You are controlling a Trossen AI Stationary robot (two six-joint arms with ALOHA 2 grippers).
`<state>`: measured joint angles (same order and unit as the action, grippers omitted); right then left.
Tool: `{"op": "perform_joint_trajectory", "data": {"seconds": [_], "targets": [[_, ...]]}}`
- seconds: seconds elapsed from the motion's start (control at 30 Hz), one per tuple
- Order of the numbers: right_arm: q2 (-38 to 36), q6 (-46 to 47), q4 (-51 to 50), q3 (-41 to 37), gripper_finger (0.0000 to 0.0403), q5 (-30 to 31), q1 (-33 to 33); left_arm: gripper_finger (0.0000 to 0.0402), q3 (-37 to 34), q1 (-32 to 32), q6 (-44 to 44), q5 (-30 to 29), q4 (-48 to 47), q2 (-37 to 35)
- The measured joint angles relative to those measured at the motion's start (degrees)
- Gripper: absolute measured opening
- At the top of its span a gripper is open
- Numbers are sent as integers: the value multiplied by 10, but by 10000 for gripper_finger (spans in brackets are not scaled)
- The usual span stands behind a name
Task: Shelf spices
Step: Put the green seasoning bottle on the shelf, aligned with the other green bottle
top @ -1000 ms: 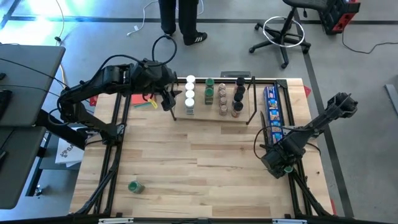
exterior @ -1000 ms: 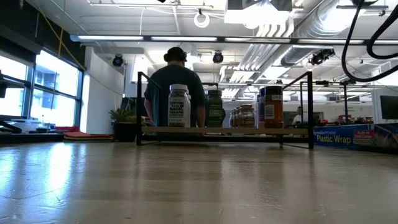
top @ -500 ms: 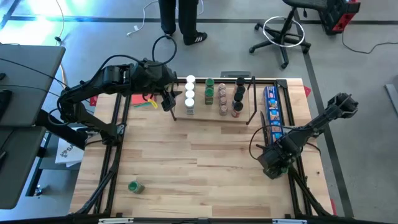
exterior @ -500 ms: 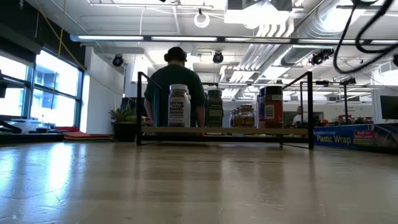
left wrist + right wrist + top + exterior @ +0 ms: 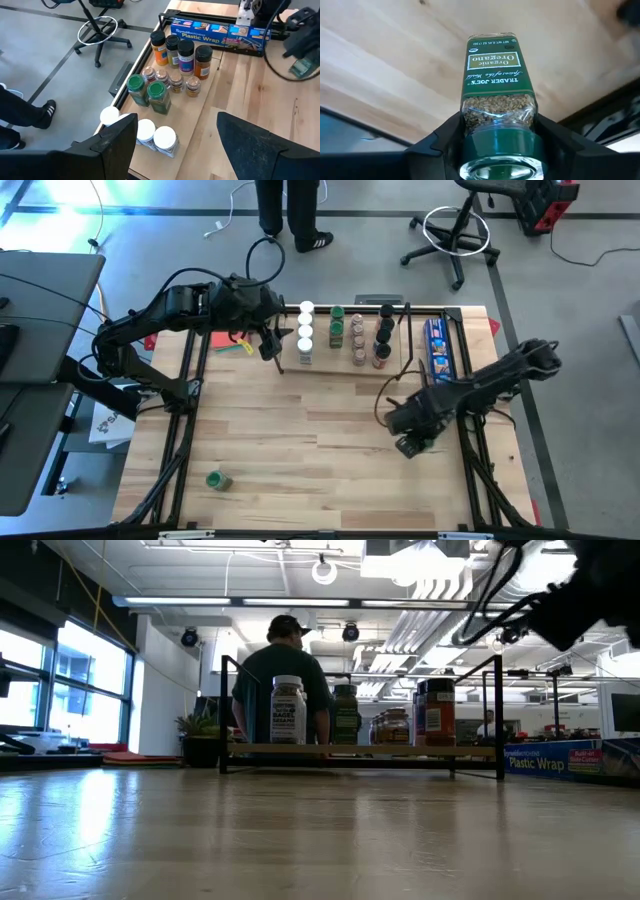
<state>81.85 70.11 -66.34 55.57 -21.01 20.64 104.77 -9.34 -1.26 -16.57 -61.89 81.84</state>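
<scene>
Over the table's right side, the right gripper (image 5: 497, 140) is clamped on an oregano jar (image 5: 498, 100) by its cap end, carried clear of the wood toward the shelf (image 5: 340, 368), where the other spices (image 5: 358, 332) stand in rows. Left gripper (image 5: 268, 345) hangs part open, empty, beside the shelf's left end. Compared with a second ago, the right arm is closer to the shelf. One green jar (image 5: 217, 480) lies near the front left corner.

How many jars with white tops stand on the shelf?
4. All stand in one line at the left end of the shelf: back jar, two middle jars, front jar. None seems hidden.
</scene>
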Motion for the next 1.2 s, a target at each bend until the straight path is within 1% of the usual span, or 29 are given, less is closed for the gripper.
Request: {"op": "perform_joint_trajectory", "data": {"seconds": [0.1,0.23,0.4,0.5,0.57,0.67,0.77,0.97,1.1,1.2], "targets": [[43,-60,-10,27,183,15,-14,268,0,0,0,6,0,0],[91,-147,-4,52,183,37,-16,268,0,0,-2,29,-3,-1],[135,-243,-21,75,185,36,-17,268,0,0,-16,43,-14,-3],[151,-274,-21,90,212,53,-16,268,0,3,-17,43,-16,-4],[164,-298,-3,95,229,87,-16,268,0,5,-16,43,-16,-4],[164,-330,-3,109,238,111,-18,268,0,6,-13,43,-16,-4],[168,-342,-3,117,241,136,-21,268,0,8,-11,42,-15,-4],[166,-330,-51,165,243,176,-23,268,0,9,-6,43,-15,-4],[150,-322,-82,211,244,233,5,268,0,8,-6,44,-16,-4],[123,-281,-106,240,244,272,35,268,0,8,-5,45,-16,-4]]}}
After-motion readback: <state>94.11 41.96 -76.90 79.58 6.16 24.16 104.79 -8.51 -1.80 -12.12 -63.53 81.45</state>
